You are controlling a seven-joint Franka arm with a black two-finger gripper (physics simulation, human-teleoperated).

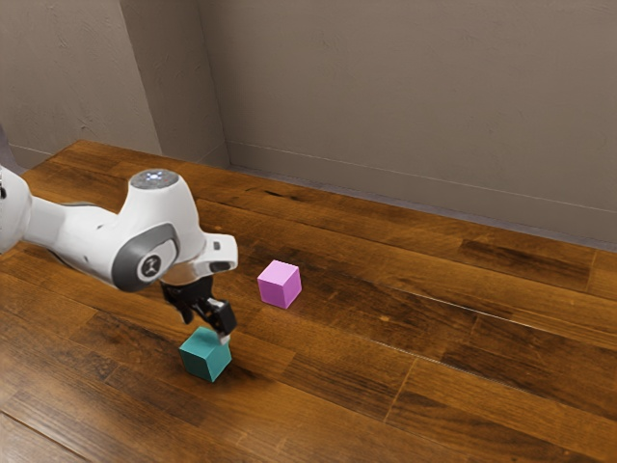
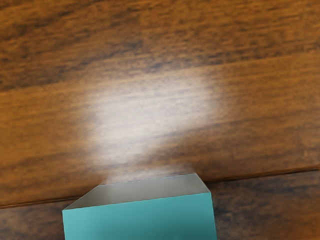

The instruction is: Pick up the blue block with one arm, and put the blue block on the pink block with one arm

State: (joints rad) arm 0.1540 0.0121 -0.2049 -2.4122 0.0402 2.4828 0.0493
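The blue block (image 1: 205,355) is a teal cube resting on the wooden floor; its top and one side also appear in the wrist view (image 2: 142,215), just under my hand. My gripper (image 1: 206,326) hangs directly over it, fingers apart and pointing down, tips just above the block's top face and open with nothing held. The pink block (image 1: 280,284) sits on the floor a short way beyond and toward the exterior view's right of the blue block, apart from it and from the gripper.
Dark wooden floorboards (image 1: 434,328) stretch out toward the exterior view's right. Grey walls (image 1: 386,96) stand at the back, well away from the blocks. My white arm (image 1: 106,241) comes in from the exterior view's left.
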